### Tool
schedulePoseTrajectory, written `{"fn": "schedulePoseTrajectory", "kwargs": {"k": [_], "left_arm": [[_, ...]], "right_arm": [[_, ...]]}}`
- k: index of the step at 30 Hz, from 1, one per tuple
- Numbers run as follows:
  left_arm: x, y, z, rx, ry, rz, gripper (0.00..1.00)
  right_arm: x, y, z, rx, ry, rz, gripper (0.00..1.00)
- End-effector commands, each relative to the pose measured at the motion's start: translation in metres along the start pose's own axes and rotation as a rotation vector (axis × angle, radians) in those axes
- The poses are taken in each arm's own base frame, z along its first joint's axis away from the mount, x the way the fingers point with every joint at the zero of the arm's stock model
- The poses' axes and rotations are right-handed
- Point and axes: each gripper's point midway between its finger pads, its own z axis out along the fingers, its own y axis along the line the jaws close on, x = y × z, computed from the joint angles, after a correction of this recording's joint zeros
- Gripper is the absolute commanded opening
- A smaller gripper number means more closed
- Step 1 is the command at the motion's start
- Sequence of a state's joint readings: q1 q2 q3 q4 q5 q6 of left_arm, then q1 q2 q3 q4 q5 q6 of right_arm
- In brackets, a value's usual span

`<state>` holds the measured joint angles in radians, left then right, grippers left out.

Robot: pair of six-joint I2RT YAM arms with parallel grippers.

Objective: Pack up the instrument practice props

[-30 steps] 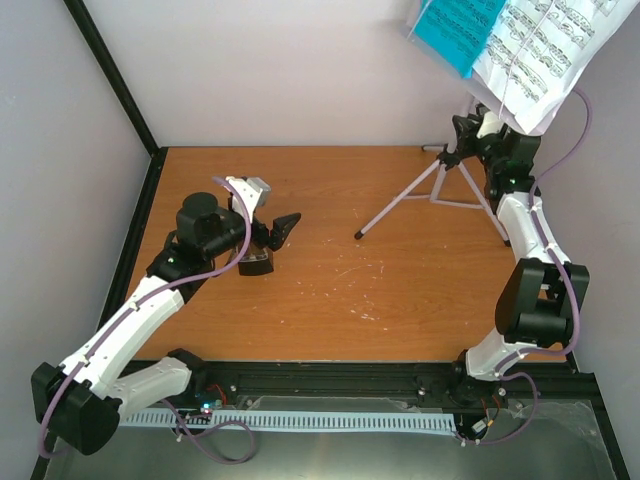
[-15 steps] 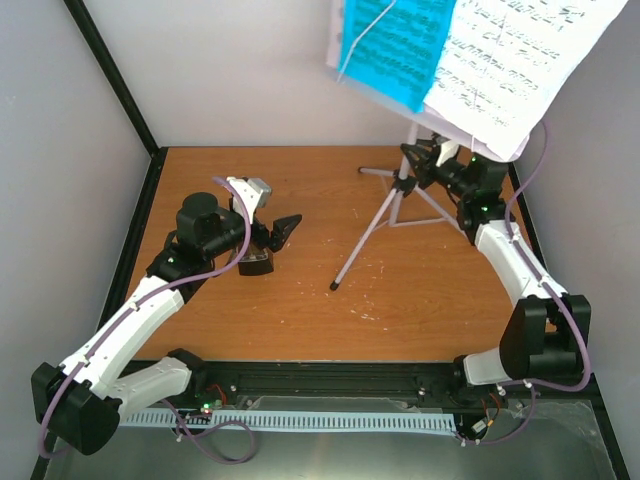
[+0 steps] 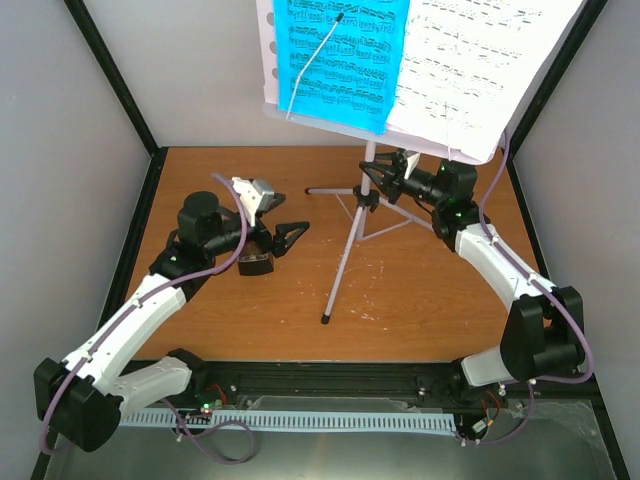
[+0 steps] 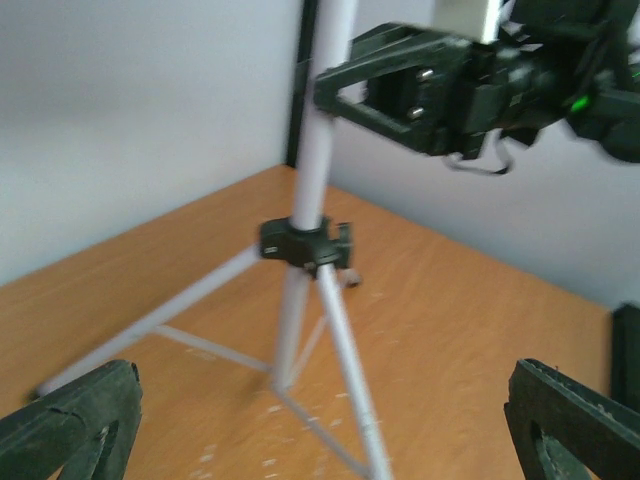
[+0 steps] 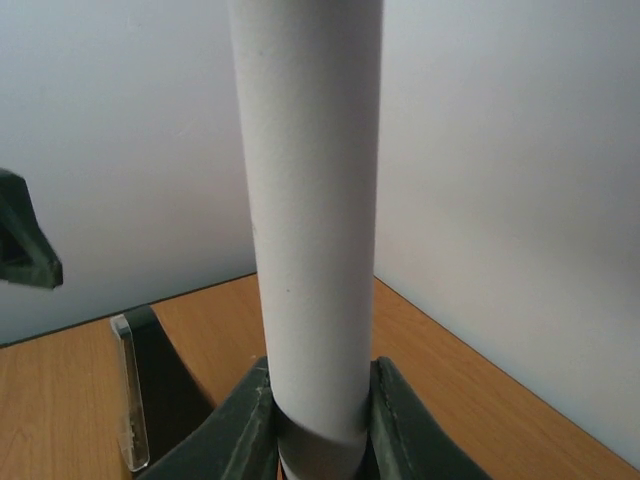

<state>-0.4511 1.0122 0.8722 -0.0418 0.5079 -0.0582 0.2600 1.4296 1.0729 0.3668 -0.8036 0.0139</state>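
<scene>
Toward the far middle of the brown wooden tabletop the silver tripod music stand with white perforated desk is upright with its legs spread; whether every foot touches the wood I cannot tell. The right gripper is clenched round the stand's pole above the black leg collar, probably to steady or carry it for packing. The right wrist view shows the white tube wedged between its dark fingers. White printed sheet music and a teal folder rest on the desk high above, so tilting the stand could spill them. The left gripper hangs released, jaws wide, just left of the legs and facing the pole. A small black object, perhaps the pyramid metronome, sits beneath that wrist. Pale side walls crowd both arms
</scene>
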Motion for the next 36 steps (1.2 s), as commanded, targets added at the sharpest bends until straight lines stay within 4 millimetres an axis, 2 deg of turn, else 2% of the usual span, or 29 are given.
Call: {"fn": "schedulePoseTrajectory", "kwargs": {"k": [1,5,9,13,17,20,24,29,32,36], "left_arm": [[-0.003,-0.034,0.011,0.237,-0.002,-0.207,0.99],[-0.002,-0.064,0.025,0.272,0.01,-0.253,0.99],[0.013,-0.071,0.042,0.301,0.069,-0.341,0.99],[0.031,-0.074,0.061,0.305,0.131,-0.372,1.0],[0.052,-0.068,0.083,0.295,0.196,-0.405,0.99],[0.064,-0.059,0.1,0.27,0.235,-0.415,0.92],[0.065,-0.054,0.119,0.274,0.237,-0.409,0.82],[0.067,-0.049,0.147,0.303,0.248,-0.4,0.76],[0.075,-0.04,0.162,0.272,0.264,-0.401,0.72],[0.079,-0.037,0.174,0.277,0.267,-0.396,0.69]], "right_arm": [[-0.01,0.005,-0.001,-0.017,-0.04,0.072,0.31],[-0.007,-0.002,-0.01,0.069,-0.053,0.094,0.67],[-0.013,-0.012,-0.03,0.197,-0.094,0.137,0.87],[-0.016,-0.013,-0.047,0.285,-0.097,0.163,0.94],[-0.008,-0.016,-0.06,0.361,-0.046,0.227,0.95],[-0.002,-0.009,-0.072,0.391,-0.035,0.252,0.96],[0.004,0.003,-0.091,0.427,-0.031,0.261,0.98],[0.007,0.016,-0.112,0.471,-0.025,0.332,1.0],[0.008,0.029,-0.121,0.455,-0.015,0.356,1.0],[0.005,0.043,-0.134,0.459,-0.03,0.353,1.0]]}}
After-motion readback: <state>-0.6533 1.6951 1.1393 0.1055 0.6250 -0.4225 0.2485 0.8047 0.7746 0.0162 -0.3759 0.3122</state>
